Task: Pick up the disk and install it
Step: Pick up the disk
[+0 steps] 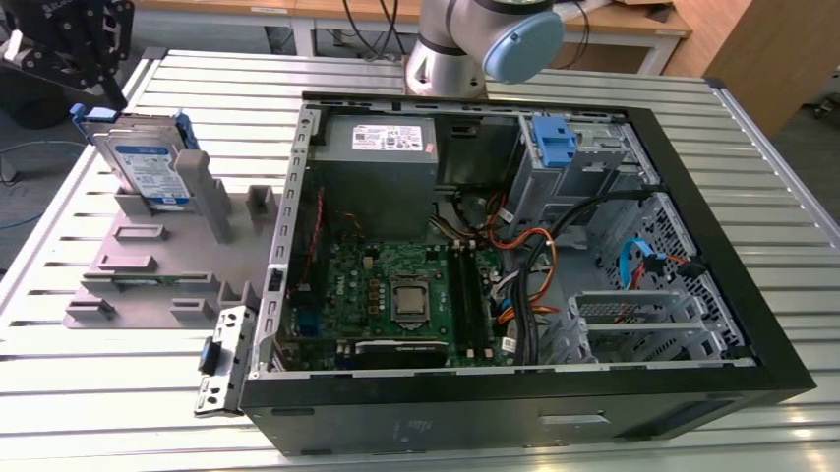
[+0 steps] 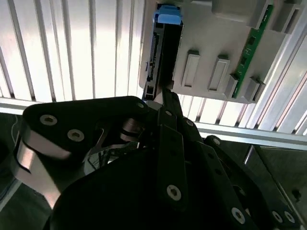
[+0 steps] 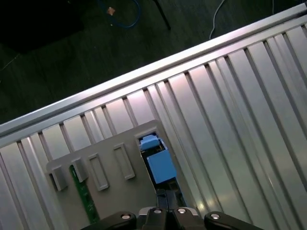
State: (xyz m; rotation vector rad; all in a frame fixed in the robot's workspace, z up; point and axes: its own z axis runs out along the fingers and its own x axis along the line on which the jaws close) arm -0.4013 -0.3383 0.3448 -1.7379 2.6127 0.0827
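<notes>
Your blue-framed disk (image 1: pixel 148 165) stands upright in the grey holder (image 1: pixel 148 283): label face in exterior view, connector edge in second wrist view. Hand (image 2: pixel 166 96) grip: empty.

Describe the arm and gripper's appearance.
The arm is a smooth silver-grey tube with a rounded light-blue joint cap. The gripper, in the second wrist view, is matte black, built of flat linked plates studded with round silver screws.

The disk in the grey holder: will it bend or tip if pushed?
Probably stiff: the disk is a flat metal drive. It stands on edge in the grey holder, so a sideways push might tip it. Its blue carrier may flex.
</notes>
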